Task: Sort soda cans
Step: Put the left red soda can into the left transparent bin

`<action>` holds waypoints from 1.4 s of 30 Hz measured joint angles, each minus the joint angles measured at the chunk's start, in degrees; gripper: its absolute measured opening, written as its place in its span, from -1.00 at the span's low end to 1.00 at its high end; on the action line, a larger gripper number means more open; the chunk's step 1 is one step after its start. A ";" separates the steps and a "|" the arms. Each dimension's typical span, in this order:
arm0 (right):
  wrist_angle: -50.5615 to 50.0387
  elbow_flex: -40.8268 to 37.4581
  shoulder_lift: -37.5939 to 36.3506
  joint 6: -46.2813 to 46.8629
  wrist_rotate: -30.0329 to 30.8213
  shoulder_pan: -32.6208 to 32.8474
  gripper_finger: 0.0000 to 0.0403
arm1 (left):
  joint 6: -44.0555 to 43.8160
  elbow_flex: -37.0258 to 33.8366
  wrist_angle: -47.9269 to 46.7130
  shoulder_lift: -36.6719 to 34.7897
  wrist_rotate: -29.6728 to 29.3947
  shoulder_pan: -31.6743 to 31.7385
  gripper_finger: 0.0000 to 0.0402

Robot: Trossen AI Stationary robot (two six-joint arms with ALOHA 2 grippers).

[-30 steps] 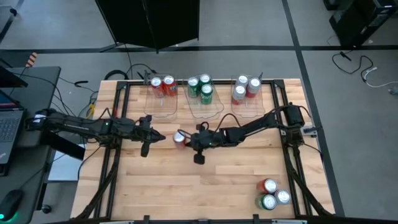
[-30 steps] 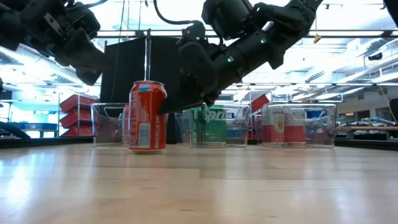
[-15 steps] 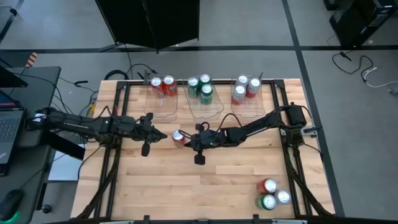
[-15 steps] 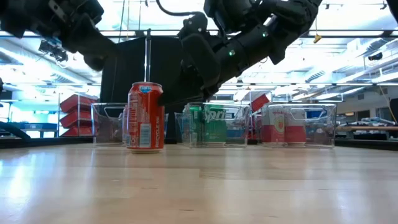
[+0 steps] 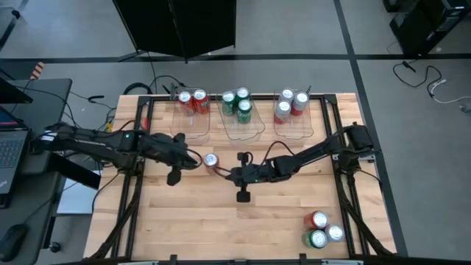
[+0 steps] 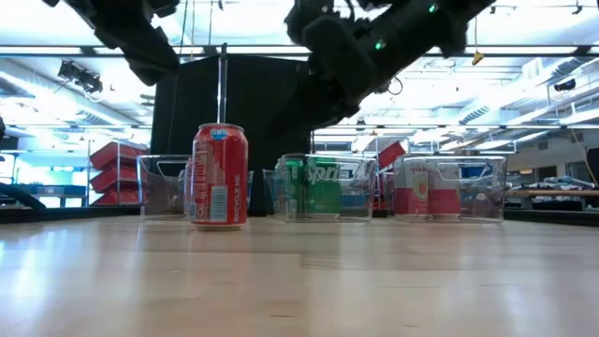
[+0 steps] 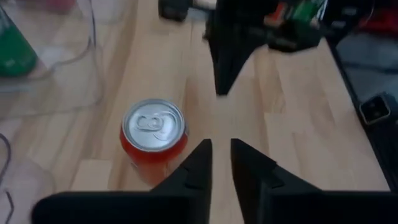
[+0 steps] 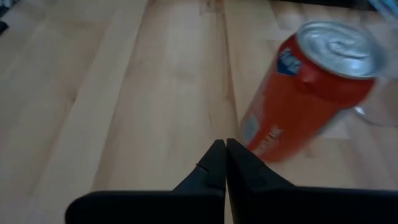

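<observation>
- the left gripper [image 5: 193, 157] has risen and is above and to the left of the red can [image 5: 211, 160]; its fingers are nearly closed and hold nothing.
- the red can stands upright on the table [image 5: 280, 213], in front of the bins.
- the right gripper [image 5: 234, 175] has backed away from it, fingers closed and empty, so the handover seems ready.

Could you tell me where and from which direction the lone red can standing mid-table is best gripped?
Probably across the round side wall of the red can, near mid-height, coming in level from the left pincer. The can stands upright and apart from the clear bins, with bare table on both sides. The right pincer sits just beyond it.
</observation>
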 joint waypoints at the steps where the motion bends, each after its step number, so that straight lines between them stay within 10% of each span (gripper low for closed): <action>1: -1.07 0.00 -0.66 0.28 1.42 0.57 -1.00 | -0.12 1.10 -1.26 1.19 0.16 -0.01 -0.63; 23: -6.12 0.00 -3.02 1.24 6.54 5.31 -1.00 | 3.36 8.48 -2.73 20.02 -7.10 0.08 0.81; 42: -5.31 0.00 -3.00 1.19 6.45 5.38 -1.00 | 5.85 8.46 -1.65 24.88 -7.68 3.60 0.99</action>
